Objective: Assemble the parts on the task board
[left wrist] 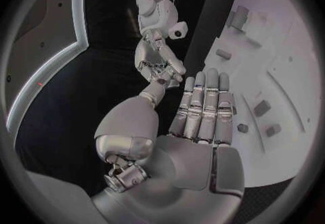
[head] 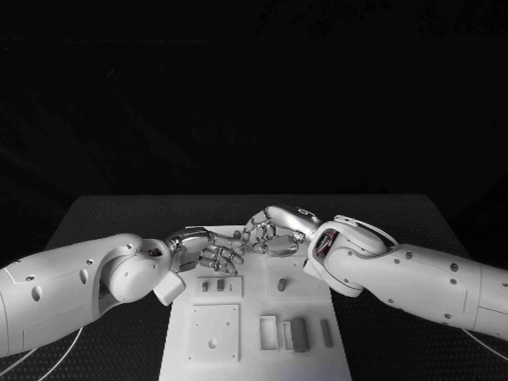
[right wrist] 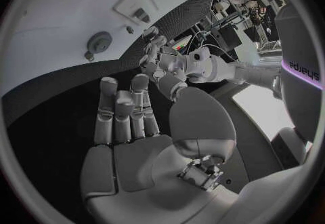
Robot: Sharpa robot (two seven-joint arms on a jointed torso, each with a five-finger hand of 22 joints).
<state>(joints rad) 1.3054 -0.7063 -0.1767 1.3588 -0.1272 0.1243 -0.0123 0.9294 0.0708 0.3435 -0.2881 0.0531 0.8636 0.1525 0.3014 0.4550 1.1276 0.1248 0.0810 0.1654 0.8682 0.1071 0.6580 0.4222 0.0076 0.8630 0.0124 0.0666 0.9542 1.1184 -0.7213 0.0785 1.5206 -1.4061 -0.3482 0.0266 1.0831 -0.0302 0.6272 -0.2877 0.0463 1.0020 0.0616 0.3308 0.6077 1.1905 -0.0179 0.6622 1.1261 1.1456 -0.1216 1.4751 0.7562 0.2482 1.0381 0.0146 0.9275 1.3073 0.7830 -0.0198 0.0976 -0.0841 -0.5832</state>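
Since the fingers of the left hand lie straight and side by side with nothing between them, and the right hand curls near it at the far end of the task board, only the right seems to hold a part, though I cannot tell for certain of the right. The other parts lie nearer the robot on the board, well apart from both hands. I judge the step is passing a part from the right hand to the left; best draw the right hand back alone, fingers spread, only once the left has hold.
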